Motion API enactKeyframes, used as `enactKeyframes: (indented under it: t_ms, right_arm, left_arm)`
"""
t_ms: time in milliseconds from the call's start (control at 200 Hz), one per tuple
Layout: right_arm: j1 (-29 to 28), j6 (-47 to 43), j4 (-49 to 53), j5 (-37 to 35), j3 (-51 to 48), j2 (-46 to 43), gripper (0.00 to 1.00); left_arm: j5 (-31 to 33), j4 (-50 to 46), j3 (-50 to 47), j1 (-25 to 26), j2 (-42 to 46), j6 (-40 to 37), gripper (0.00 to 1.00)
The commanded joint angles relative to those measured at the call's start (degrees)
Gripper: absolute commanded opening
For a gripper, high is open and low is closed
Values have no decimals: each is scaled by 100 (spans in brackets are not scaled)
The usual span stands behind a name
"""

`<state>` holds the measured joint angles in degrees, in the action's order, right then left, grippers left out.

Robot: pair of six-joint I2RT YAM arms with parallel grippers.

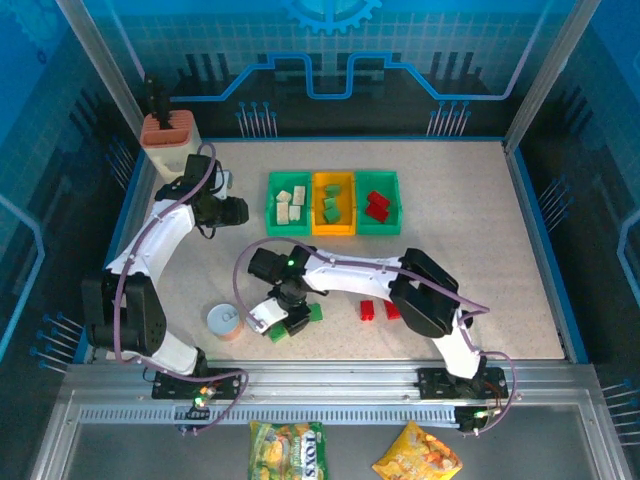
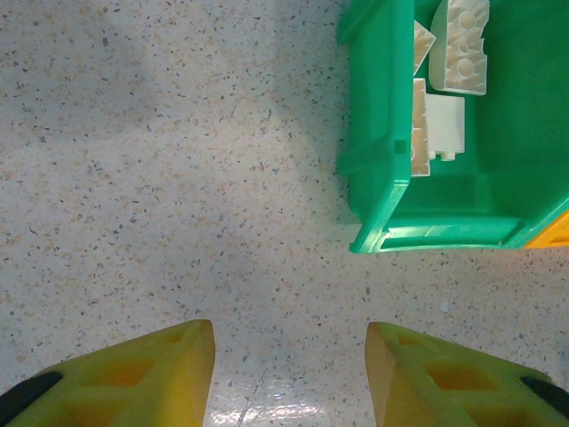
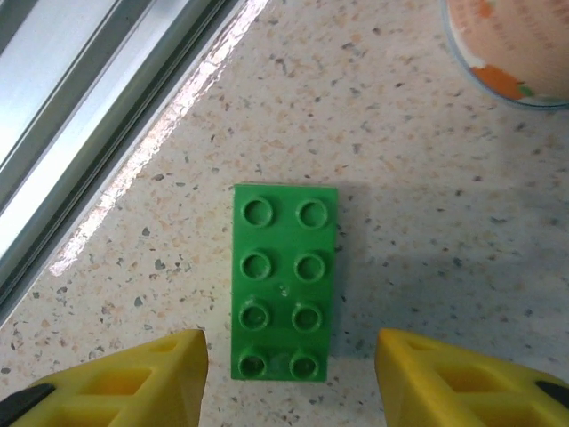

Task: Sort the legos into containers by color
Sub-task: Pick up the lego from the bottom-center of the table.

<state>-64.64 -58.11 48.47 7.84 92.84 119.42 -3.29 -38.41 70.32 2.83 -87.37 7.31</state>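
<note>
A: Where is the green lego [image 3: 284,280]?
B: It lies flat on the tabletop [image 3: 444,222], studs up, at the near side, close to the metal rail [image 3: 80,98]. One end of it is between the fingers of the right pincer [image 3: 289,349].
A: Does the pincer hold it?
B: No. The fingers stand apart, with a gap to the lego on each side.
A: And the other legos?
B: Two red legos [image 1: 367,310] lie on the tabletop, right of this pincer and near to each other. Another green lego lies just right of the pincer. The rest are in the three trays, which stand in a row at the far middle. The cream legos [image 1: 290,205] are in the left green tray [image 1: 269,205], some green legos [image 1: 332,207] in the orange tray [image 1: 333,231], and more red legos [image 1: 376,205] in the right green tray [image 1: 397,205].
A: What about the left pincer [image 2: 289,356]?
B: It is just left of the left green tray and does not touch it. Its fingers are apart too, with bare tabletop between them.
A: Is anything else near?
B: A round can [image 1: 225,320] stands left of the right pincer, near the green lego. A knife block [image 1: 170,140] stands at the far left corner.
</note>
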Motion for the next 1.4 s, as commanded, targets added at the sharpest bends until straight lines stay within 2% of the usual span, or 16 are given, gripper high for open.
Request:
enactKeyframes:
  t_ms: [0,300,735,1081,1231,1396]
  right_arm:
    - [-125,40,502,-236,292,245,54]
    - [-371,245,545,-664,441,586,54]
    - [-426,397,455,-879,491,540,34]
    - [-266,393,453,-841,526,223,33]
    - [-38,818,873,-580,775,214,33]
    - [354,1925,854,-572,871,114,33]
  left_arm:
    - [38,-15,-6,-46,-16,-124,49]
    - [19,-9,14,-46,-58,-116,49]
    - [3,-31,23,-46,-85,-120,49]
    - [3,-41,18,-46,-79,-131,49]
    - [12,-35,25,-46,-79,-133,49]
    - [30,-48,18,-46,-81,-133,49]
